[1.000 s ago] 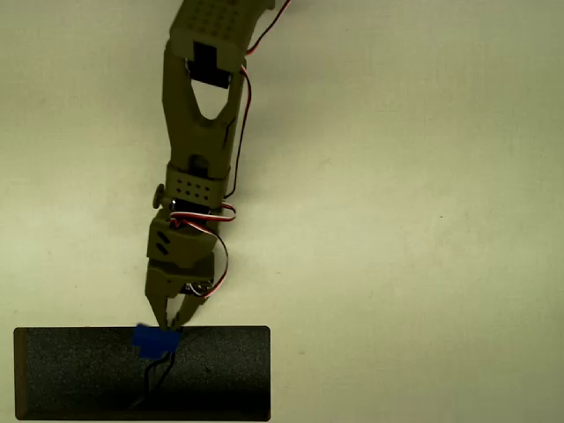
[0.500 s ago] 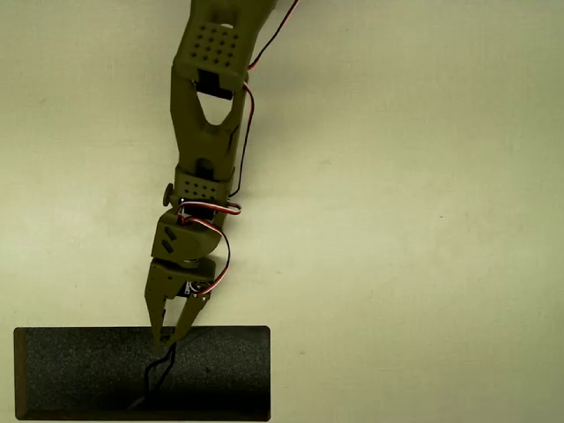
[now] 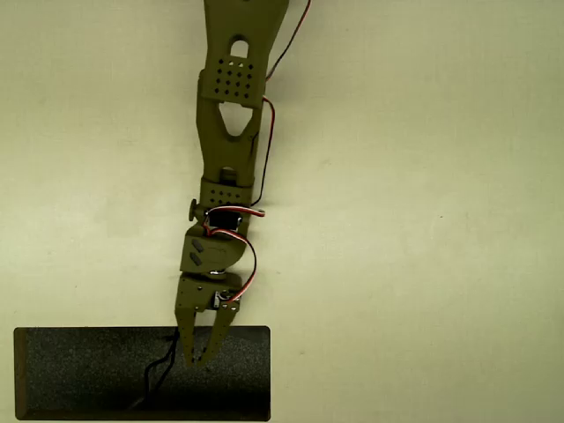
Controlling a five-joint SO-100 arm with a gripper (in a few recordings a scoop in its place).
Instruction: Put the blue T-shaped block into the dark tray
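Extends from above the dark tray (image 3: 79,374) in the overhead view as one olive arm (image 3: 231,132), stretched nearly straight so that the gripper (image 3: 196,352) reaches across the tray's upper rim. Hangs just inside that rim, right of the tray's centre line, with both fingers pointing toward the tray's interior. Judged to be placed there because a release at this spot would put the load on the black speckled floor rather than on the pale table (image 3: 423,220) around the tray. Converges toward the tips with a narrow dark wedge between the fingers; cannot tell from this angle whether clenched, released, or grasping anything, since the fingers overlap the dark floor and contrast is poor. Leaves the location of the blue T-shaped block undetermined: no bright blue to be made out on the tray floor, on the table beside the tray, or between the fingers, so possibly concealed beneath the gripper body directly above the tray rim. Treat that as a judgement only. Note the thin dark crack-like line (image 3: 157,379) running down the tray floor just left of the fingertips; do not mistake for the block. Note also the red and white wires (image 3: 251,256) looping at the wrist, above the tray and clear of its rim.
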